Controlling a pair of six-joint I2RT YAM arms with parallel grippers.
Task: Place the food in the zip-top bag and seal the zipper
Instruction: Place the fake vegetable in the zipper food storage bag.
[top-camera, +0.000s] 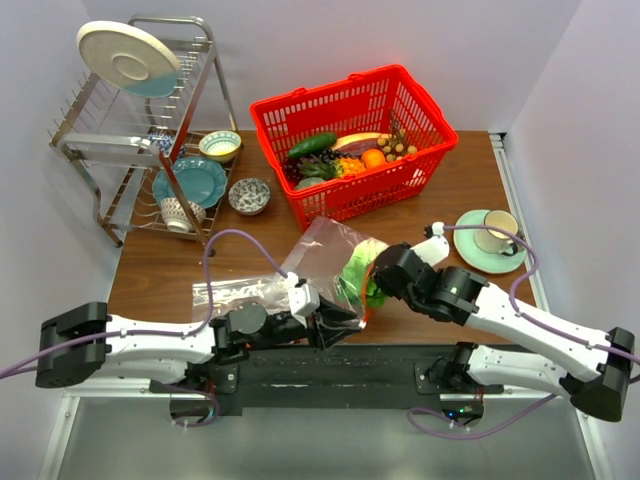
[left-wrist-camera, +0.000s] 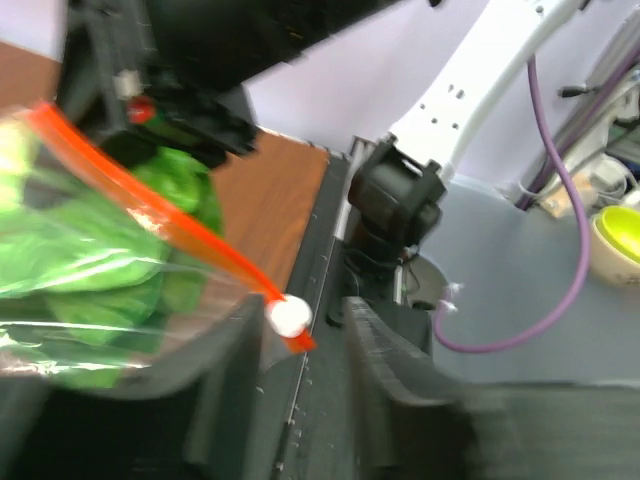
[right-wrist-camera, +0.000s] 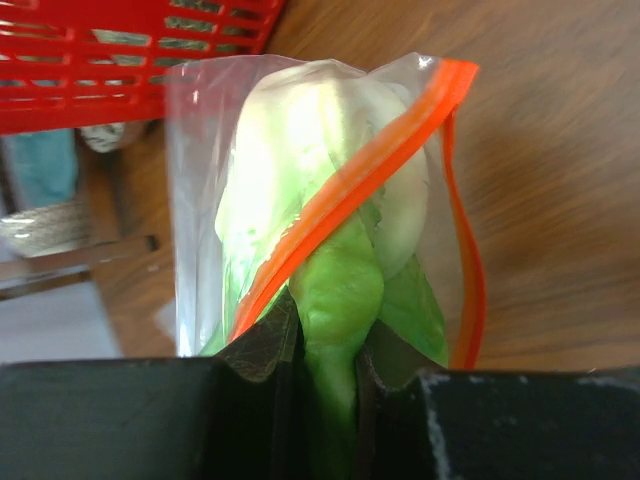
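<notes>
The jaws of the left gripper (left-wrist-camera: 303, 325) stand apart, and the white tab (left-wrist-camera: 290, 316) at the end of the zipper (right-wrist-camera: 350, 190) sits loose in the gap between them, not pinched by either finger. The right gripper (right-wrist-camera: 328, 340) is closed hard on the green leafy end of the napa cabbage (right-wrist-camera: 320, 130). The pale head is already inside the zip-top bag (top-camera: 325, 250), which is raised off the table (top-camera: 160, 265) between the two arms. One side of the red-orange strip crosses the front of the cabbage and the other runs down its right side, so the mouth is wrapped around the vegetable rather than closed past it. To my eye the step in hand is getting the cabbage fully in. The left jaws would do well to take a firm hold of the mouth edge by the tab and keep it taut and wide. The right arm can then push the cabbage deep enough that no leaf lies across the strip, letting go only after that, since a trapped leaf would probably spoil the seal. The cucumber (top-camera: 312, 145) lies in the red basket (top-camera: 370, 200), not yet bagged, and a second bag (top-camera: 235, 292) lies flat near the left arm.
</notes>
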